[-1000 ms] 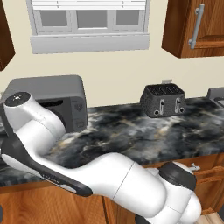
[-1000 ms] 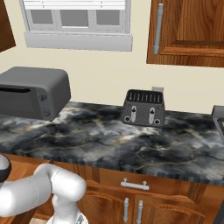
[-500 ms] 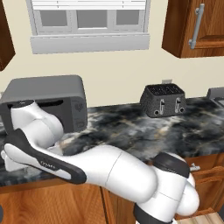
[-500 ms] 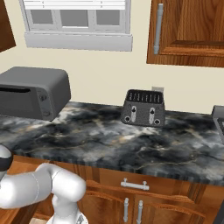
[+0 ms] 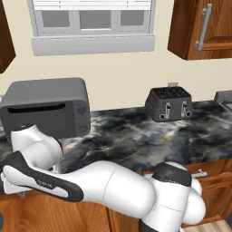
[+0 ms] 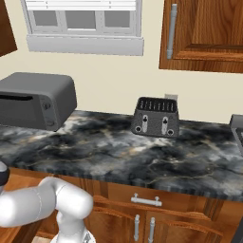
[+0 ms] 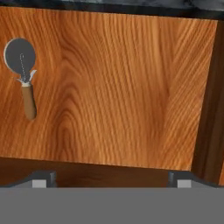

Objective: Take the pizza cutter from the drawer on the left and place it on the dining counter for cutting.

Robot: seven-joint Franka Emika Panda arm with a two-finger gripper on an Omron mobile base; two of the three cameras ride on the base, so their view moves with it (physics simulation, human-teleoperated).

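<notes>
Presently, hand view, left to right: pizza cutter (image 7: 23,74) lying flat at the far left of the open drawer (image 7: 122,87), grey wheel up, brown handle down; bare wood floor across the rest. Gripper (image 7: 109,178) spread wide, empty, poised above the drawer, well right of the tool. Step judged: approach; next, shift left over the handle, descend, close.

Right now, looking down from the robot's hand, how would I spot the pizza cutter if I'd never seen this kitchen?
Find the open wooden drawer with its pale, bare wood floor, just under the dark marbled stone edge. Near its left side in the hand view lies the pizza cutter, flat on the wood. It is the one small item there: a round grey metal wheel on a short brown wooden handle.
</notes>
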